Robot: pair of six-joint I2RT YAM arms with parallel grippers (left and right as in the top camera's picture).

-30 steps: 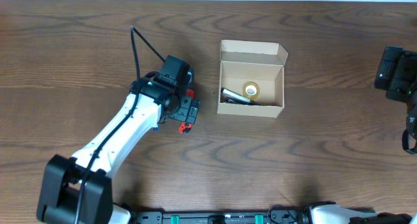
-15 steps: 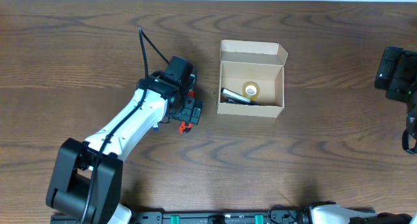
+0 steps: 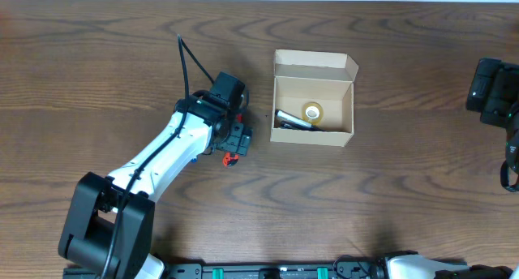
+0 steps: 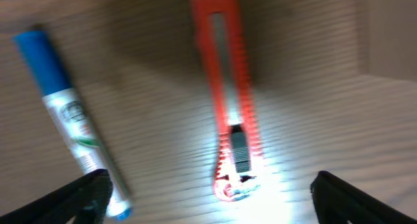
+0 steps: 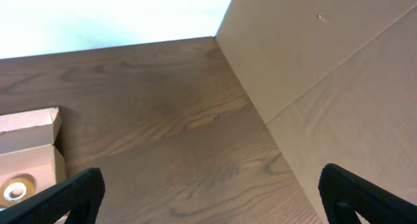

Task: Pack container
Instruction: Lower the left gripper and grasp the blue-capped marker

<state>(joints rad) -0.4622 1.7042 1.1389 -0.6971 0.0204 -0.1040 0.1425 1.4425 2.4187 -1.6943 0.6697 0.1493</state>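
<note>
The tan cardboard container (image 3: 313, 109) stands open at the table's middle, with a tape roll (image 3: 312, 112) and a dark pen (image 3: 293, 120) inside. My left gripper (image 3: 235, 145) is open just left of the container, low over an orange utility knife (image 4: 229, 94) lying on the table. A blue-capped white marker (image 4: 68, 116) lies beside the knife, near the left fingertip (image 4: 71, 201). My right gripper (image 5: 208, 204) is open and empty at the far right. The container's corner shows in the right wrist view (image 5: 26, 165).
A large cardboard wall (image 5: 332, 74) stands to the right of the right gripper. The right arm's dark body (image 3: 495, 92) sits at the table's right edge. The left arm's cable (image 3: 190, 64) loops above it.
The left arm has lowered its gripper slightly. The right arm and the container have not moved.
</note>
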